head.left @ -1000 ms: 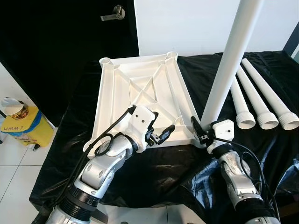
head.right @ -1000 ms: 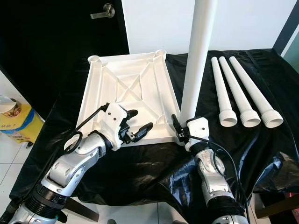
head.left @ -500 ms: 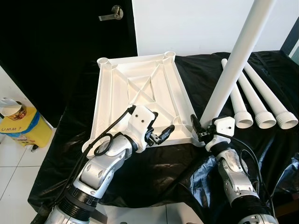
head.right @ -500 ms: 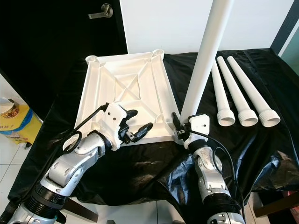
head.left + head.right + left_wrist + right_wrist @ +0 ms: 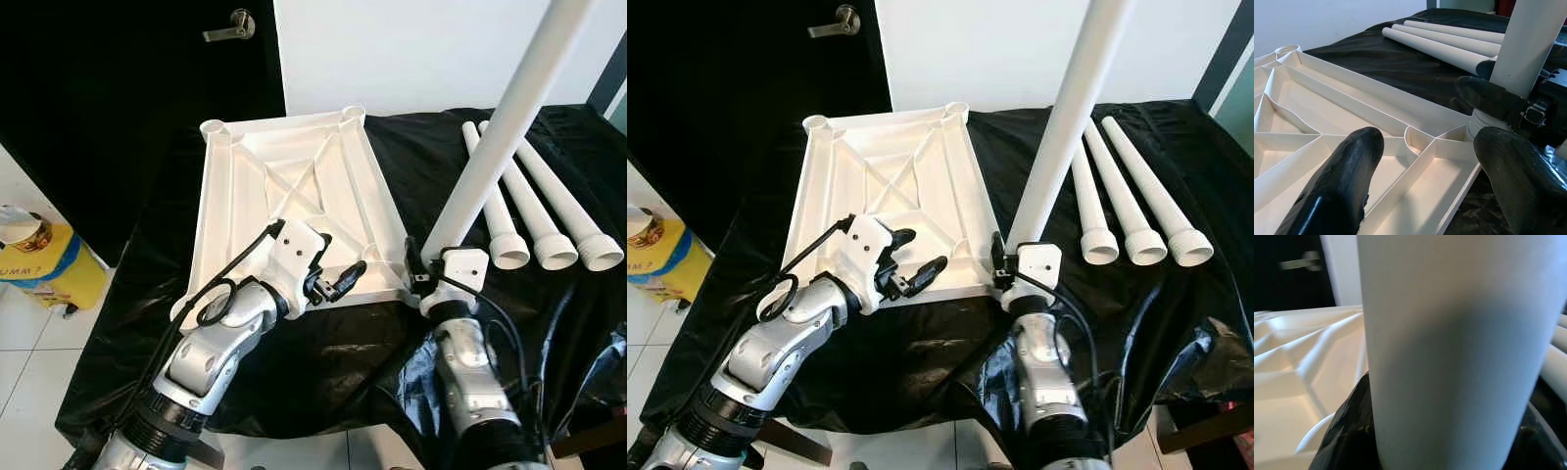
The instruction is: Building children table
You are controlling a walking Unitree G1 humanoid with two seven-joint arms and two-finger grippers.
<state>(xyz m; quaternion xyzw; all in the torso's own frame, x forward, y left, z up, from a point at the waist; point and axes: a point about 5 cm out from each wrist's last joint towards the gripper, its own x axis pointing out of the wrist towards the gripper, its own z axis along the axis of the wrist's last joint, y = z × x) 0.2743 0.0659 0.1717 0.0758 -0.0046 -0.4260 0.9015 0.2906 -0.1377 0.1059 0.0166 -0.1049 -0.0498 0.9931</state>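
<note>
The white tabletop (image 5: 294, 186) lies upside down on the black cloth, ribs facing up. My right gripper (image 5: 426, 257) is shut on the base of a long white leg (image 5: 500, 127) at the tabletop's near right corner socket. The leg leans up and to the right, and in the right wrist view the leg (image 5: 1449, 333) sits between the dark fingers (image 5: 1349, 426). My left gripper (image 5: 335, 259) hovers open over the tabletop's near edge, holding nothing; the left wrist view looks past its fingers (image 5: 1352, 161) to the ribbed tabletop (image 5: 1327, 107) and the leg (image 5: 1528, 44).
Three more white legs (image 5: 534, 206) lie side by side on the black cloth (image 5: 323, 362) at the right. A yellow bin (image 5: 39, 264) stands on the floor to the left. A dark door with a handle (image 5: 230, 24) is behind.
The leg in my right gripper has tipped further to the right, its base staying at the near right corner. The left arm has not moved. The camera shifted slightly.
</note>
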